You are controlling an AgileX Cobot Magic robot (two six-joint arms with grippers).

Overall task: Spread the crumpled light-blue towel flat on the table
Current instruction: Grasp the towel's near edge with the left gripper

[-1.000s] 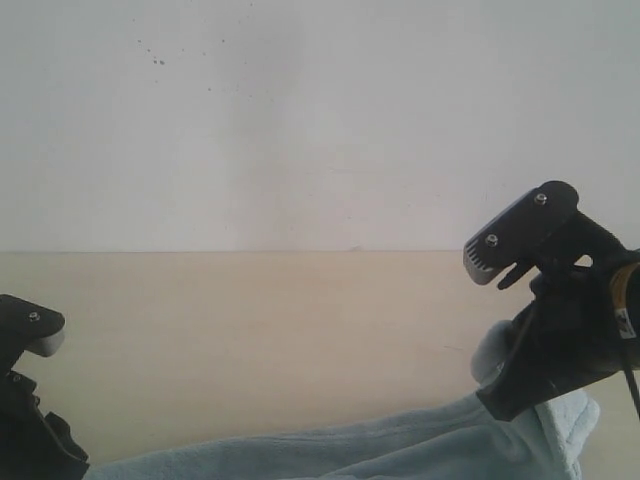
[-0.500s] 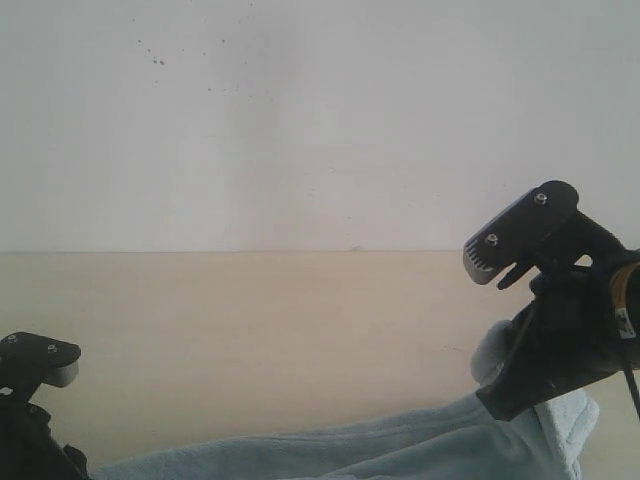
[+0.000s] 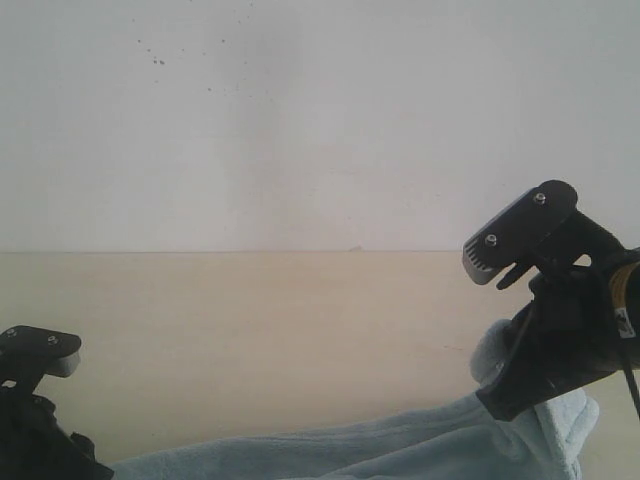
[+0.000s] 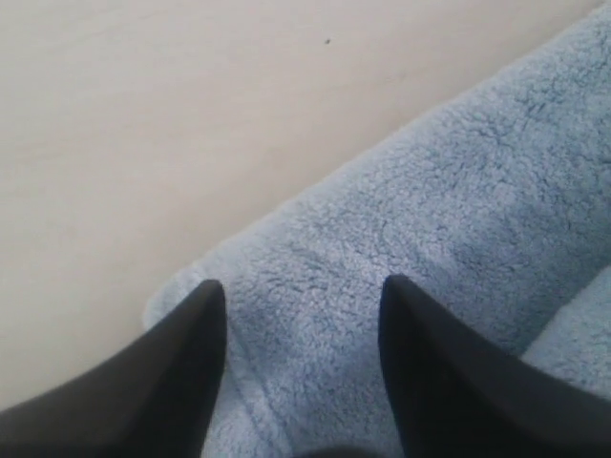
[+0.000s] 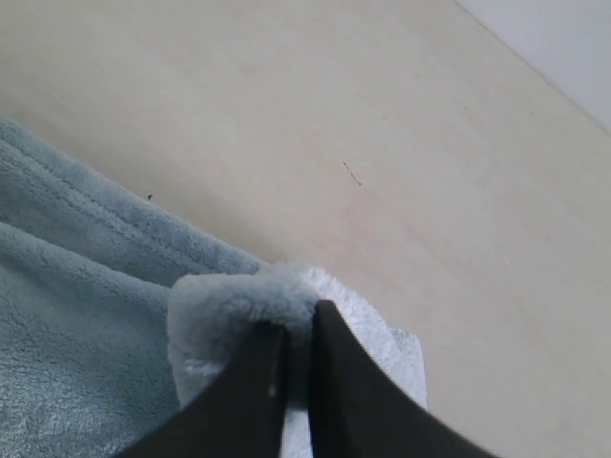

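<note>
In the exterior view the towel [image 3: 400, 445] lies in a low, rumpled band along the bottom of the frame, on the table [image 3: 260, 330], with the white wall [image 3: 320, 120] behind. At the lower right its end is lifted into a small tuft at the right gripper [image 3: 500, 385]. From this side I cannot tell how those fingers stand. The left gripper [image 3: 45, 440] sits in the lower left corner, just beside the towel's other end, and its tips are cut off by the frame edge.

In the left wrist view the left gripper [image 4: 302, 281] has its two dark fingers [image 4: 181, 382] spread wide, with nothing between them but the cloth below. A rounded edge of the towel [image 4: 458, 191] runs from the lower left to the upper right of the frame, with bare table [image 4: 191, 114] beyond it. I cannot tell whether the tips touch the pile.

In the right wrist view the right gripper [image 5: 296, 320] is pinched narrow on a thick folded lip of towel [image 5: 86, 315], which bulges over the fingertips at lower centre. A stitched hem crosses the left side of the frame, and the table [image 5: 382, 143] fills the rest.

The cloth looks soft, light and limp, so it should sag and fold wherever it is not held. The fluffy pile should grip well and not slip. The firmer hem near the corners looks the best place to hold. The left fingers would probably do well to close on the edge beneath them, so that the two ends can be drawn apart.
</note>
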